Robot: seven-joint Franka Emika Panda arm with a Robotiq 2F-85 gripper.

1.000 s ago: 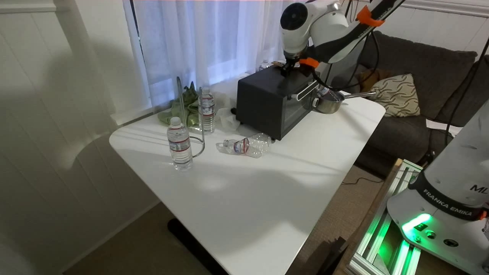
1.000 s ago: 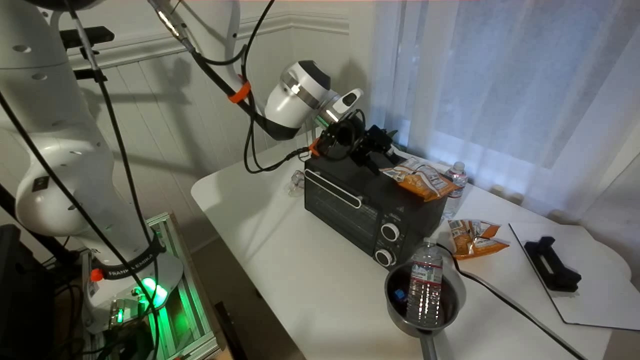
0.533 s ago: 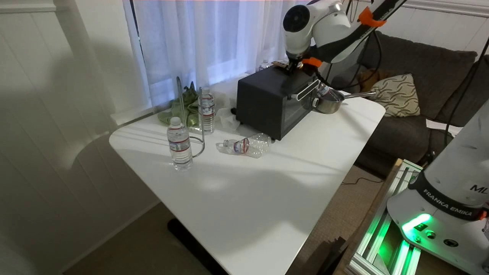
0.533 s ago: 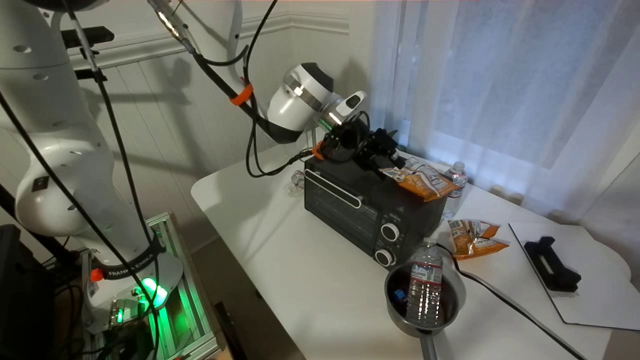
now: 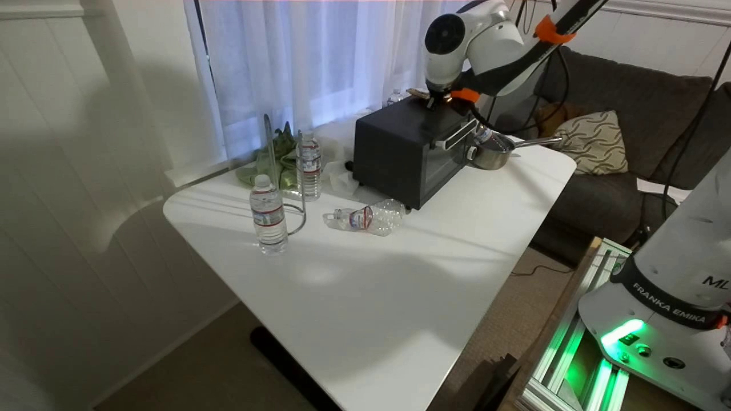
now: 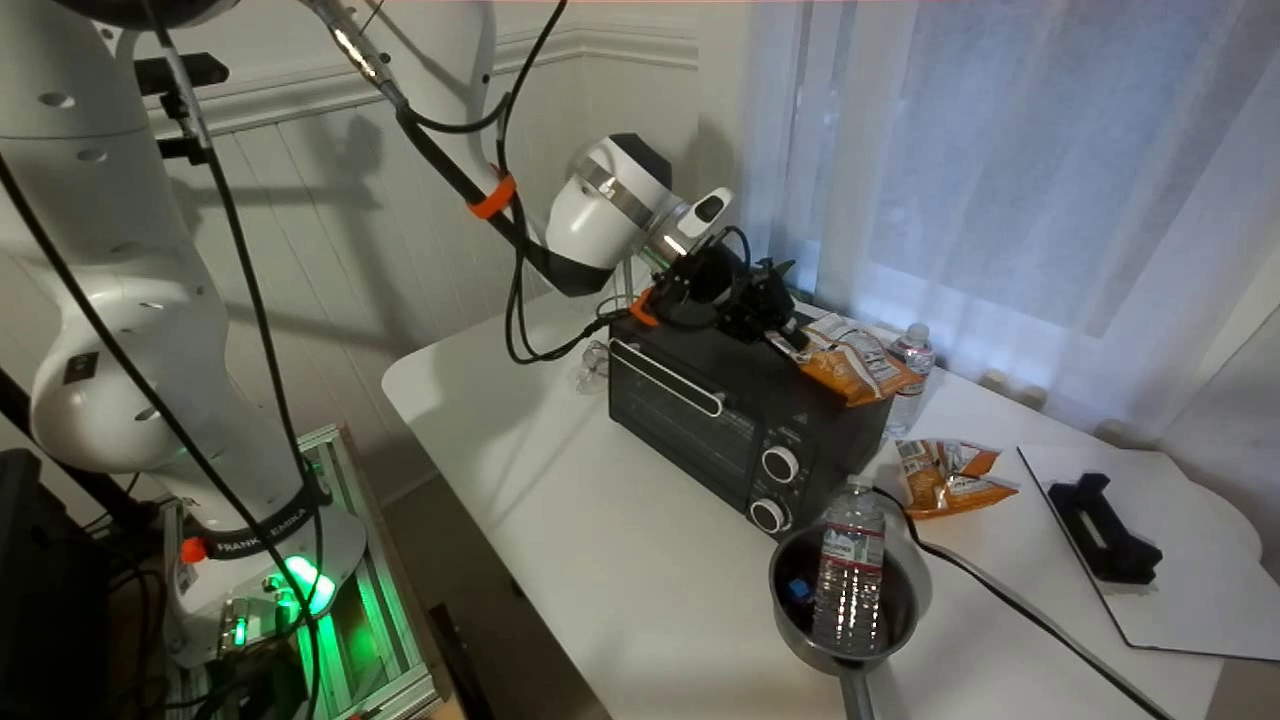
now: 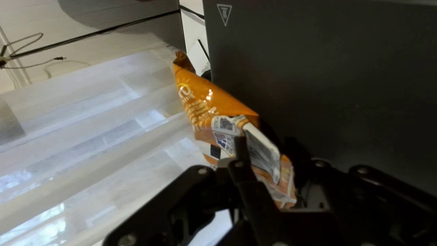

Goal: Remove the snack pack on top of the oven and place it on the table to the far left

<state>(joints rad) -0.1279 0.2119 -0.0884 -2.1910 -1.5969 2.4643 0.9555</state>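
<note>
An orange snack pack [image 6: 855, 372] with pale printed panels lies on top of the black oven [image 6: 680, 415], at the end with the knobs. In the wrist view the same snack pack [image 7: 208, 99] is creased, and its near end buckles up between the fingers of my gripper [image 7: 267, 145]. These fingers stand partly closed, one on each side of that end. The left finger [image 7: 243, 150] overlaps the pack; the right one is lost against the dark oven top, so whether both press on the pack cannot be told. The white table [image 5: 342, 302] carries the oven.
Another orange packet [image 6: 950, 485] lies beside the oven, near a pot [image 6: 790, 620] holding a bottle. An upright bottle [image 6: 912, 370] stands behind the oven. At the other end are a fallen bottle [image 5: 368, 218], upright bottles [image 5: 268, 220], a metal stand [image 5: 302, 188] and green cloth [image 5: 285, 154].
The gripper has moved slightly down and toward the pack, and its fingers have come closer together. The pack's near end has bunched up, and the pack has shifted a little.
</note>
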